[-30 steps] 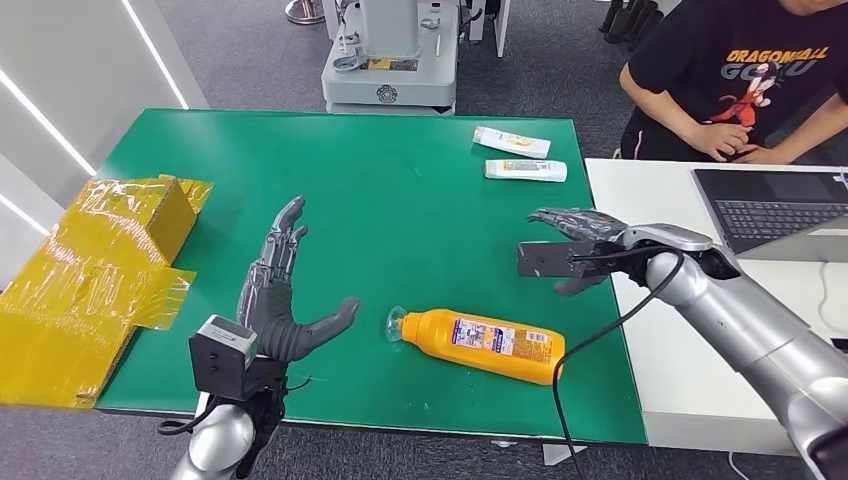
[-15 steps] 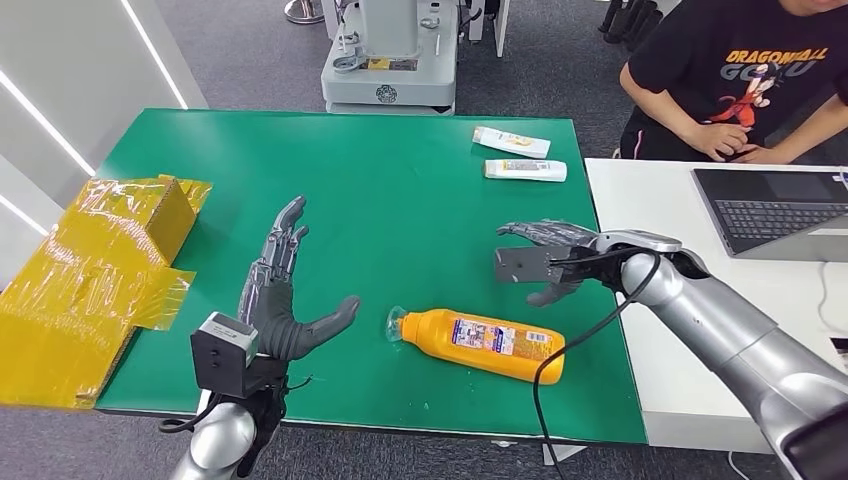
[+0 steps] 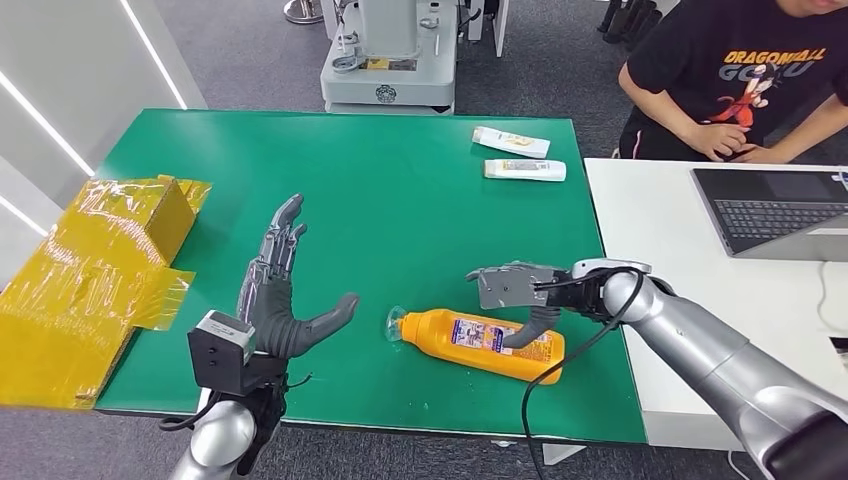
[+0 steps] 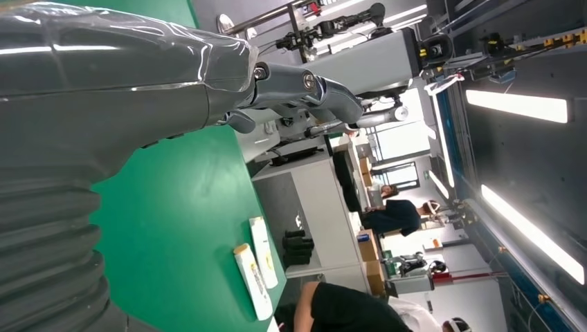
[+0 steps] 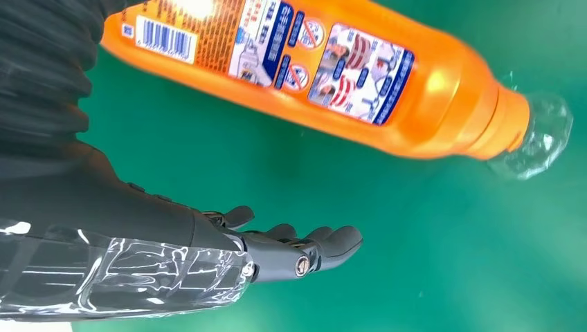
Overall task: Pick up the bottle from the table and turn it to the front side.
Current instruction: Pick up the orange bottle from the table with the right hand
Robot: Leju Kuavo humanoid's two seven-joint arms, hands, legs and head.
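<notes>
Right hand (image 3: 520,300) over bottle (image 3: 480,343) — green table (image 3: 400,200)

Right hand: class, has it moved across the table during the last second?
Yes. The right hand has moved away from the white desk, down over the orange bottle lying on the green table.

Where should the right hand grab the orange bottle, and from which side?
Grip the wide labelled body of the orange bottle, not the narrow neck or clear cap. It lies flat on the green table, cap toward the robot's left, so coming from above with fingers on one long side and thumb on the other looks best. The right hand is open above it.
</notes>
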